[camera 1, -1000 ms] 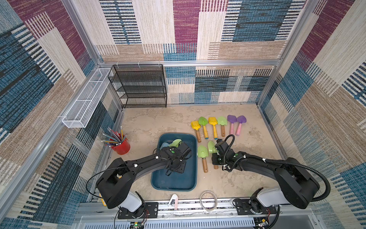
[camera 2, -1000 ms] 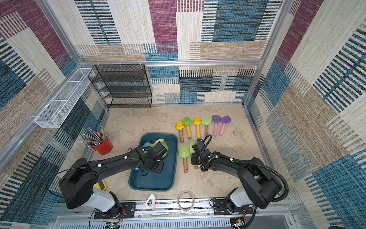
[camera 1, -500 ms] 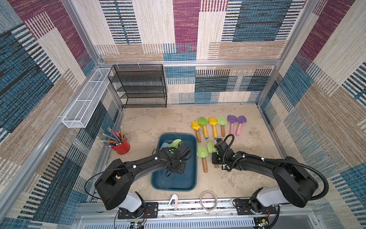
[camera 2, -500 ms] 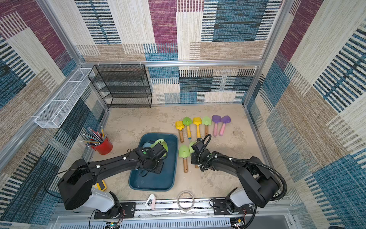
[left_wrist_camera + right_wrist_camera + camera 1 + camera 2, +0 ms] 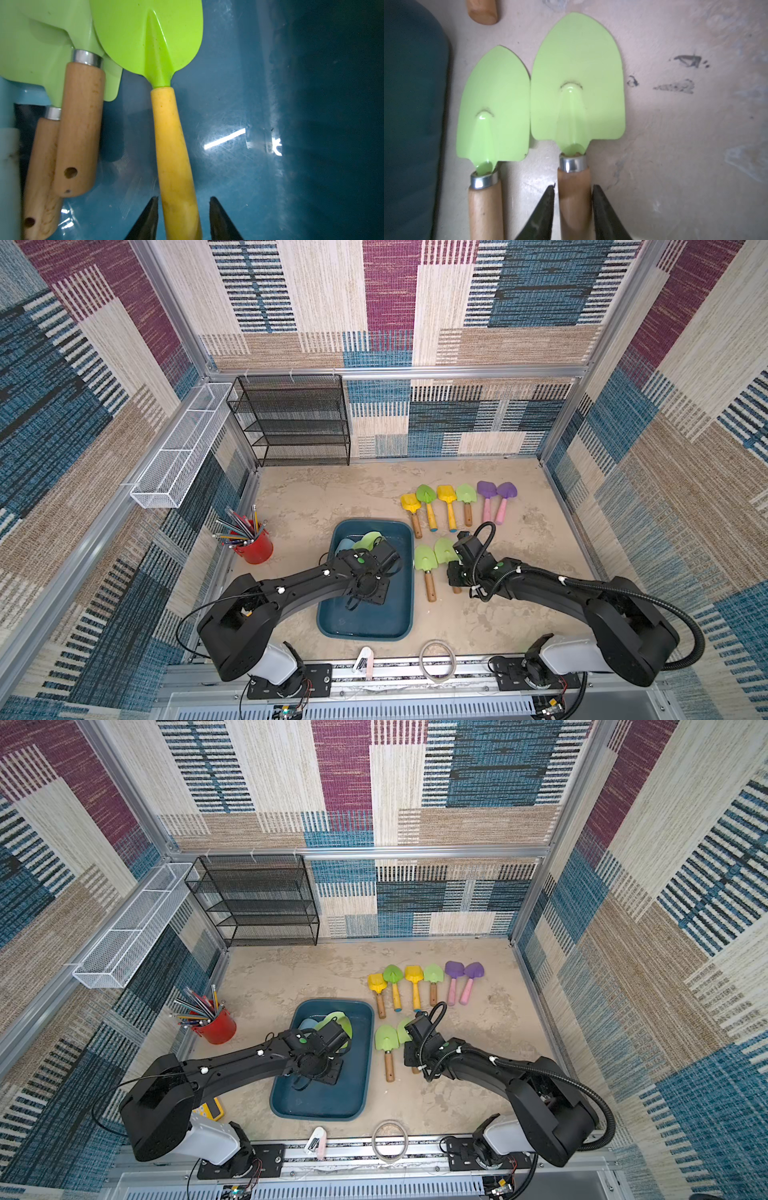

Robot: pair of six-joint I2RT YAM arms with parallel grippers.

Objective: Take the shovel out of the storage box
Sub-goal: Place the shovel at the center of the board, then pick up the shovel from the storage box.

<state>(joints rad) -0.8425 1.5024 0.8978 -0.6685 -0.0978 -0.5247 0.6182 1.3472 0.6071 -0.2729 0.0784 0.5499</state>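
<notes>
Job's well under way but not finished, going by what's lying where. Nearest in, the box (image 5: 374,620) is bare in its near half. The left fingers (image 5: 152,209) are down inside it, parted a little and straddling the yellow handle of a green shovel (image 5: 172,145) that lies flat on the box floor. There's a clear gap on one side, so it reads as lined up, not pinched.

Toward the box's far end, two wood-handled green shovels (image 5: 80,128) overlap each other, with something pale blue (image 5: 8,87) tucked under them. Can't tell what that is. So at least three are left in the box.

Just off the box's right side, the right fingers (image 5: 548,197) sit either side of the wooden handle of a shovel (image 5: 577,83) lying on the tabletop (image 5: 332,497). They're only slightly apart, with a sliver of gap each side, so probably not holding it. Its twin (image 5: 494,104) lies right beside it, between it and the box.

Farther out, beyond the box's far right corner, a row of six (image 5: 446,495) more is laid out. That makes eight out. Next bit is probably the left fingers closing on that yellow handle and lifting it over the rim.
</notes>
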